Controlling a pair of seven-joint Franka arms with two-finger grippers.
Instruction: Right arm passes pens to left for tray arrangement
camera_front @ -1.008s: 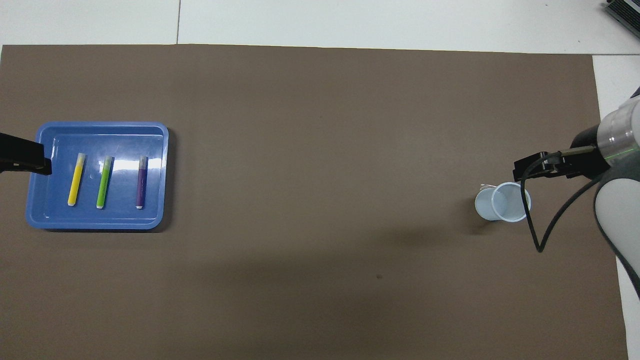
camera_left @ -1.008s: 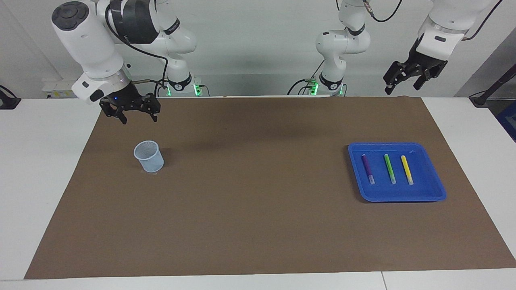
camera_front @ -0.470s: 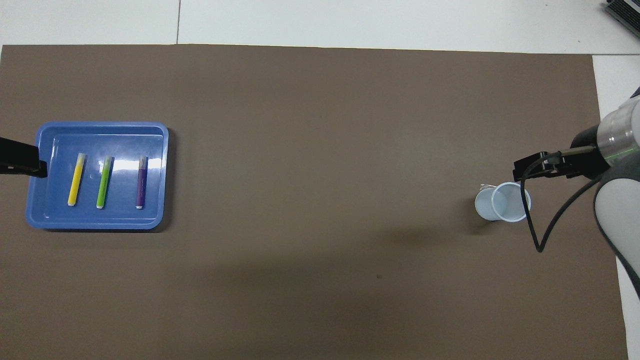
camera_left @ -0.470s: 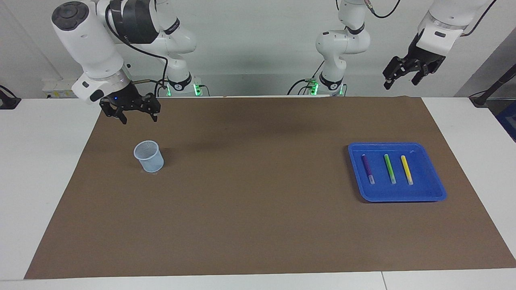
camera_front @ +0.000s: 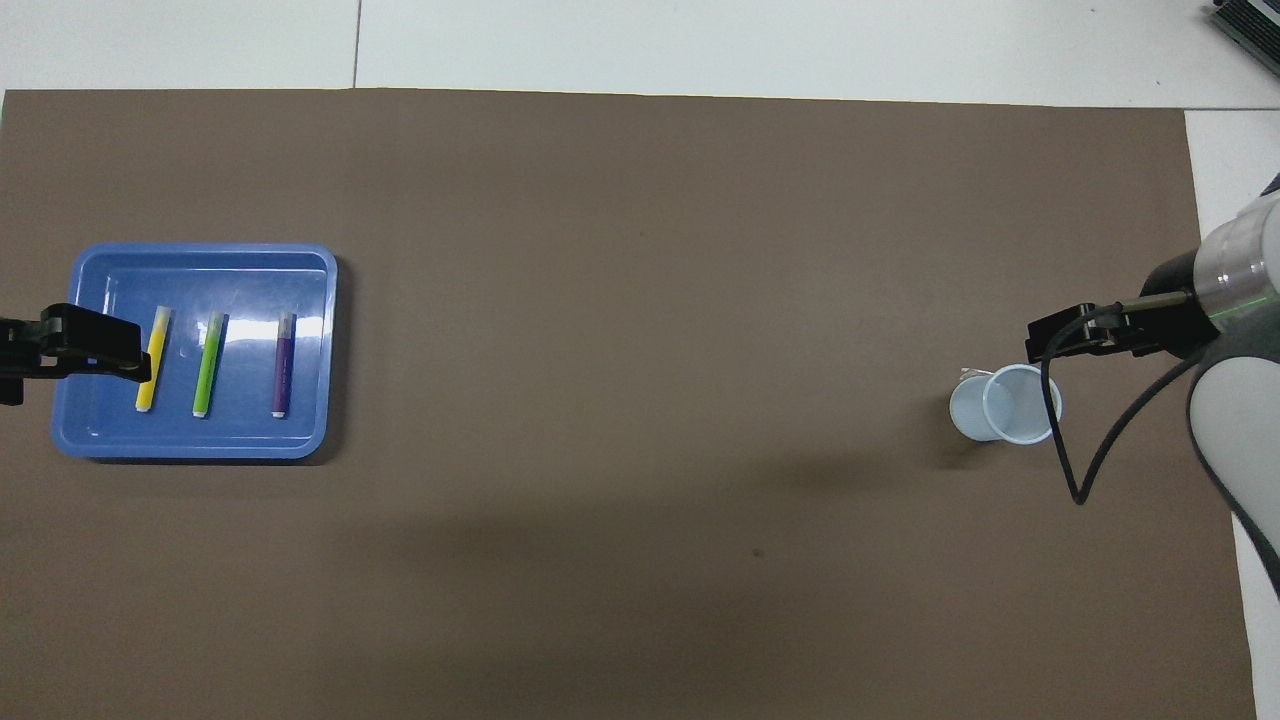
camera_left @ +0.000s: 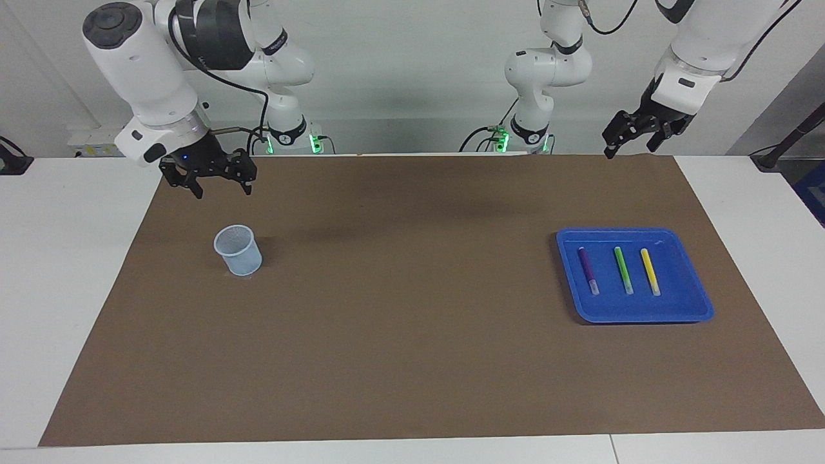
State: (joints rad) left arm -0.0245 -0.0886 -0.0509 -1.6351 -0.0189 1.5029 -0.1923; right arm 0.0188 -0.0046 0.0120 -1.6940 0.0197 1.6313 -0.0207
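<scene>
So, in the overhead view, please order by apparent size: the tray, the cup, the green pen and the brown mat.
1. Brown mat, by far the largest.
2. Tray.
3. Cup.
4. Green pen: slimmest, though about as long as the cup is wide.

Purple pen (camera_left: 587,270), green pen (camera_left: 623,270), yellow pen (camera_left: 650,271) lie parallel, apart, in blue tray (camera_left: 693,308).

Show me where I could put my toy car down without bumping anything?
The big stretch of brown mat between the clear cup and the blue tray is bare; so is the strip along the mat's edge farthest from the robots. It is crowded inside the tray, where the purple pen, green pen and yellow pen lie side by side.
</scene>
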